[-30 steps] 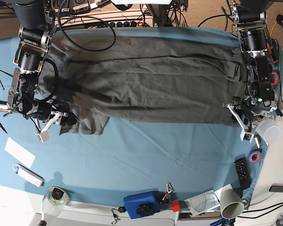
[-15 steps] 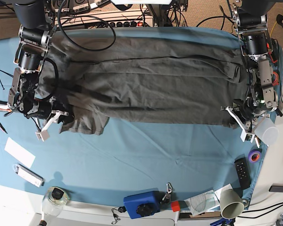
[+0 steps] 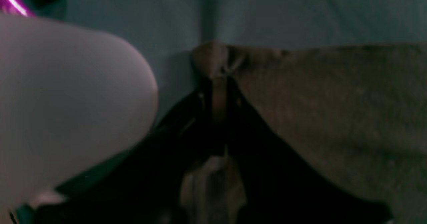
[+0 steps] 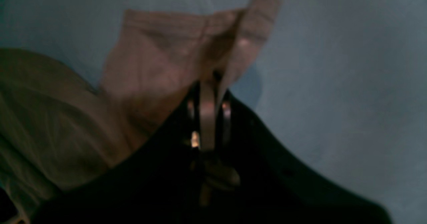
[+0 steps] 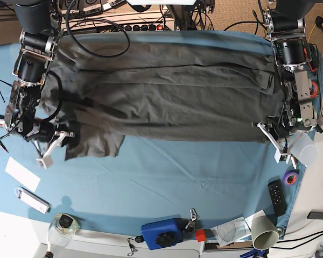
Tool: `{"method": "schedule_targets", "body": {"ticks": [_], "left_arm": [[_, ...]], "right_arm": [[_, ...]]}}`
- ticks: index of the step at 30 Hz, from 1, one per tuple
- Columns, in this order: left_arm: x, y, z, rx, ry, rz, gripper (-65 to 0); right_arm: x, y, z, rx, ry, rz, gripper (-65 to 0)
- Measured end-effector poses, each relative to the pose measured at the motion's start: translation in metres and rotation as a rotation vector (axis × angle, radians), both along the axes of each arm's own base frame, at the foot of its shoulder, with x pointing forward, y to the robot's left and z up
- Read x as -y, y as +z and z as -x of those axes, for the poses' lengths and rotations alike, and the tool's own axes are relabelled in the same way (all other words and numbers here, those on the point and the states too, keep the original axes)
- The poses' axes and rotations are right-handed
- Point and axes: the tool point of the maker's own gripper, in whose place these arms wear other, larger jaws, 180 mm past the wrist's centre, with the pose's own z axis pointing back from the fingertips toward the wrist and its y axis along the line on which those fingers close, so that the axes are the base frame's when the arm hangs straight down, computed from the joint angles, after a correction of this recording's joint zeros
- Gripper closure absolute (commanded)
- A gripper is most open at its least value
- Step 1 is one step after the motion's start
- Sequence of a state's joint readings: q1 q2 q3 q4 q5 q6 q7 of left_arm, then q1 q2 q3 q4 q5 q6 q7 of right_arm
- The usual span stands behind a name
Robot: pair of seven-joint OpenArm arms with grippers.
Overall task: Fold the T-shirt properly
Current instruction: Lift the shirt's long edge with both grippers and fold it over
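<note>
The dark grey T-shirt (image 5: 172, 91) lies spread across the far half of the blue table cloth (image 5: 167, 177), folded lengthwise. My right gripper (image 5: 60, 141), at the base view's left, is shut on the shirt's near-left corner. The right wrist view shows its jaws pinching a raised flap of the shirt (image 4: 173, 57). My left gripper (image 5: 274, 133), at the base view's right, is shut on the shirt's near-right corner. The left wrist view shows its jaws closed on the shirt's hem (image 3: 217, 60).
A clear plastic cup (image 5: 307, 153) stands right beside my left gripper and fills the left wrist view's left (image 3: 66, 100). A purple tape roll (image 5: 290, 178), black remote (image 5: 276, 197), blue box (image 5: 161, 233), paper cup (image 5: 264, 232), white card (image 5: 21, 173) and jar (image 5: 63, 226) line the near edge.
My right gripper has moved a little outward to the left and toward the near edge, drawing the shirt's corner flatter. My left gripper has barely moved.
</note>
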State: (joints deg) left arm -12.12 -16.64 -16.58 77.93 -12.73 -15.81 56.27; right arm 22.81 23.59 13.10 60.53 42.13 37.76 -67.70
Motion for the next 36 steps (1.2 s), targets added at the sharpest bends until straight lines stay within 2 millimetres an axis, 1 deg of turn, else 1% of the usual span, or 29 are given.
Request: {"method": "schedule_targets", "body": {"ticks": [3,8,13,15,17,20,23,27,31,34,36], "left_arm": [[0.005,0.003,0.007,-0.029,-0.002,0.019,0.0],[0.011,0.005,0.014,-0.065,-0.016,0.039,0.0],[0.012,0.007,0.022,-0.118,-0.026,0.032,0.0],[0.018,0.013,0.023,-0.116,-0.039,0.057,0.0],[0.024,0.022,0.020,-0.089,-0.056,0.104,0.0],[0.016,0.030,0.018,-0.072,-0.058,0.087,0.0],[0.010,0.029,0.021,-0.087,-0.055,0.073,0.0],[0.019,0.034,0.020,-0.070,-0.079,0.142,0.0],[0.012,0.036,0.023,-0.067,-0.061,0.171,0.0],[0.008,0.040,0.026,-0.042,-0.050,0.214,0.0],[0.007,0.041,0.030,-0.041,-0.055,0.243,0.0]], "right_arm": [[-0.002,0.013,-0.005,0.035,0.018,0.018,0.0],[-0.005,0.022,-0.002,0.030,0.049,0.053,0.0],[-0.011,0.038,-0.003,0.057,0.073,0.032,0.0],[-0.009,0.042,-0.001,0.060,0.072,0.027,0.0],[-0.009,0.045,0.000,0.065,0.070,0.010,0.0],[-0.006,0.044,0.009,0.074,0.058,0.006,0.0],[-0.002,0.046,0.023,0.091,0.044,-0.001,0.0],[0.004,0.052,0.037,0.128,0.051,0.019,0.0],[0.009,0.048,0.051,0.123,0.026,-0.008,0.0],[0.016,0.055,0.055,0.150,0.003,-0.043,0.0],[0.020,0.064,0.054,0.180,-0.013,-0.071,0.0]]}}
